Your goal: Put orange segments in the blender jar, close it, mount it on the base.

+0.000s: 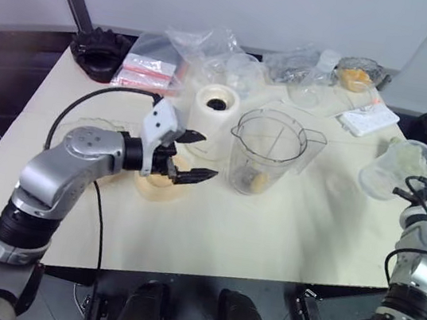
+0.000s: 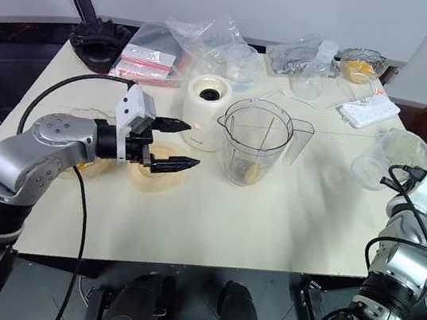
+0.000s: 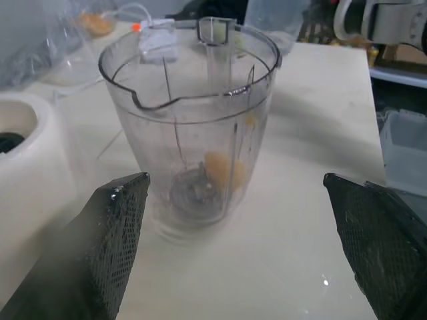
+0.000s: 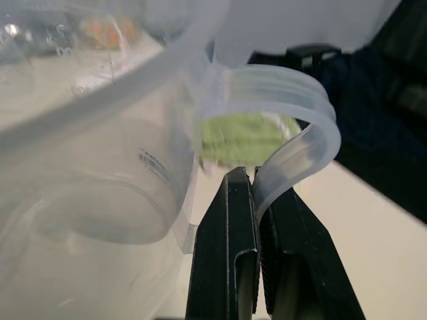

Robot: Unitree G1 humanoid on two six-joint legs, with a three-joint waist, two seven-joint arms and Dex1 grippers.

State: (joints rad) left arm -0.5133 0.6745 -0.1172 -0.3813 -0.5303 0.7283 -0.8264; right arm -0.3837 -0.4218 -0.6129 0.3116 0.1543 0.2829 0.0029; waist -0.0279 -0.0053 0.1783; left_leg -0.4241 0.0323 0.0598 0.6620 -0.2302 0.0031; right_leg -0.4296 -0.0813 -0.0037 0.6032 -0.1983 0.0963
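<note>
With orange segments (image 3: 223,170) already in the blender jar (image 1: 267,152) at centre frame, lidding and mounting on the base (image 1: 214,116) remain; the left gripper (image 1: 190,156) gapes wide, the right gripper (image 4: 257,193) pinches a clear cup's handle (image 4: 293,150).

My right gripper (image 4: 257,183) pinches the looped handle (image 4: 293,143) of a clear plastic cup (image 4: 100,167). Something pale green (image 4: 243,137) lies at twelve o'clock of the fingertips.
</note>
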